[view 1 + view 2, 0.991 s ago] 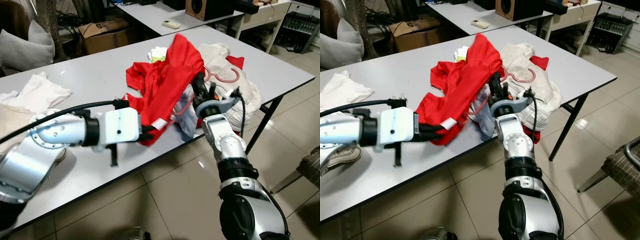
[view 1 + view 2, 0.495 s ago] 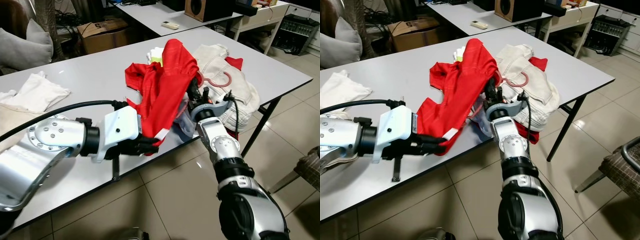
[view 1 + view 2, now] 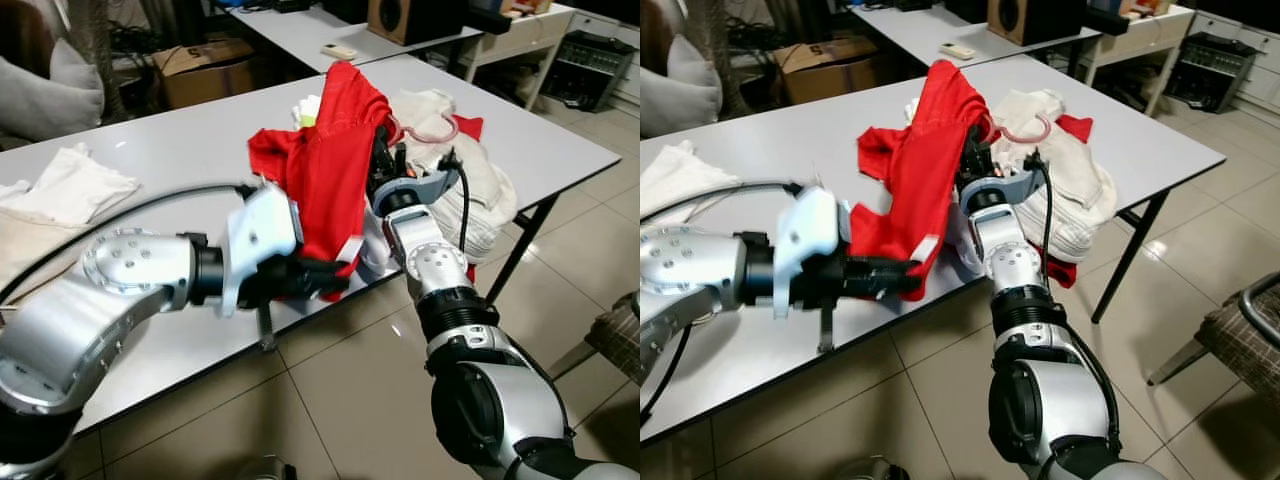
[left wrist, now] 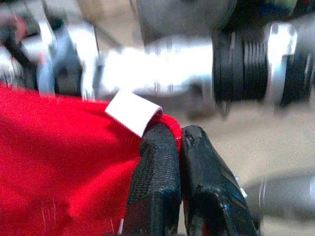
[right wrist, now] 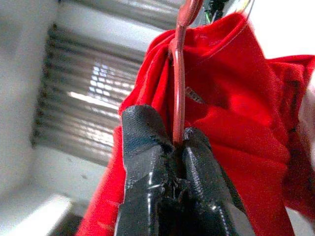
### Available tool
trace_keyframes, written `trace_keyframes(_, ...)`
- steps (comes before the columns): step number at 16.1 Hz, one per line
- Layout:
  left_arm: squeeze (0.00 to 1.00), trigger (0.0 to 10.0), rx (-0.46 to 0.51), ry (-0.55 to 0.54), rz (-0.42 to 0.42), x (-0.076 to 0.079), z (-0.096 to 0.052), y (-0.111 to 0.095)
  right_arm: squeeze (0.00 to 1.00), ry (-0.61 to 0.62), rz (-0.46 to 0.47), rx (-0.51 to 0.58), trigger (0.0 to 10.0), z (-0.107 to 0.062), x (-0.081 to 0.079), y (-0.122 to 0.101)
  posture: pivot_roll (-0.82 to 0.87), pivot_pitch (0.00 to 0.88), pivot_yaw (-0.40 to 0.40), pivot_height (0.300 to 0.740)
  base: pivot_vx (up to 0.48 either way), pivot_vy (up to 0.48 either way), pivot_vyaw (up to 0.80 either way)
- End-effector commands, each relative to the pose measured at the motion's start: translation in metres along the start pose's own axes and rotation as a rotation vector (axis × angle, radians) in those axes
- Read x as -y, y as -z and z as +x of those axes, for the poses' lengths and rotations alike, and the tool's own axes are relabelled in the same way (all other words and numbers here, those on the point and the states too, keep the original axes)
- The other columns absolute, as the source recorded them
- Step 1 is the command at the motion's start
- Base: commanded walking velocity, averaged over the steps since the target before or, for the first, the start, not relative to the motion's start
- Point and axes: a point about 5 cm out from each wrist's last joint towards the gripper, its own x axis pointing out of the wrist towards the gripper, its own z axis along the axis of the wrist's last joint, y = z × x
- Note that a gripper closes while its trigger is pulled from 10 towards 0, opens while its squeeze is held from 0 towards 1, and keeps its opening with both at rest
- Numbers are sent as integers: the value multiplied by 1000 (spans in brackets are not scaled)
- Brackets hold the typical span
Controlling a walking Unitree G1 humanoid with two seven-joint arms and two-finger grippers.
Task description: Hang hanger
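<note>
Even, bright indoor light; the tabletop (image 3: 180,150) shows soft sheen, and glare spots lie on the floor tiles (image 3: 520,255) beside it. The left arm (image 3: 250,250) is motion-blurred. Wrist backgrounds are blurred.

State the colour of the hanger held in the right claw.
Pinkish red; the hanger shows best in the right wrist view.

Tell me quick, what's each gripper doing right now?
Left gripper: shut on the red shirt hem.
Right gripper: shut on the red hanger.
</note>
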Motion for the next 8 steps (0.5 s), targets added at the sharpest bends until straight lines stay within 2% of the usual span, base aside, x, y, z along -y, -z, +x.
trace_keyframes(1,0,0,44,44,32,2,-1,-11,0,-116,73,-113,10000,3,-41,65,170,0,49,719,0,0,0)
trace_keyframes(3,0,0,47,-61,67,-17,-12,-17,0,-162,-31,-150,10000,-2,-41,67,161,0,48,719,0,0,0)
trace_keyframes(4,0,0,53,-141,92,-31,-22,-24,0,-188,-104,-169,10000,-8,-40,66,160,0,47,719,0,0,0)
trace_keyframes(5,0,0,65,-178,101,-38,-28,-29,0,-201,-136,-175,10000,-11,-39,65,153,0,47,719,0,0,0)
trace_keyframes(7,0,0,146,-303,119,-62,-52,-54,0,-193,-219,-175,10000,-23,-31,57,147,0,50,719,0,0,0)
trace_keyframes(8,0,0,197,-326,125,-67,-58,-65,0,-182,-318,-210,10000,-29,-25,57,133,0,61,719,0,0,0)
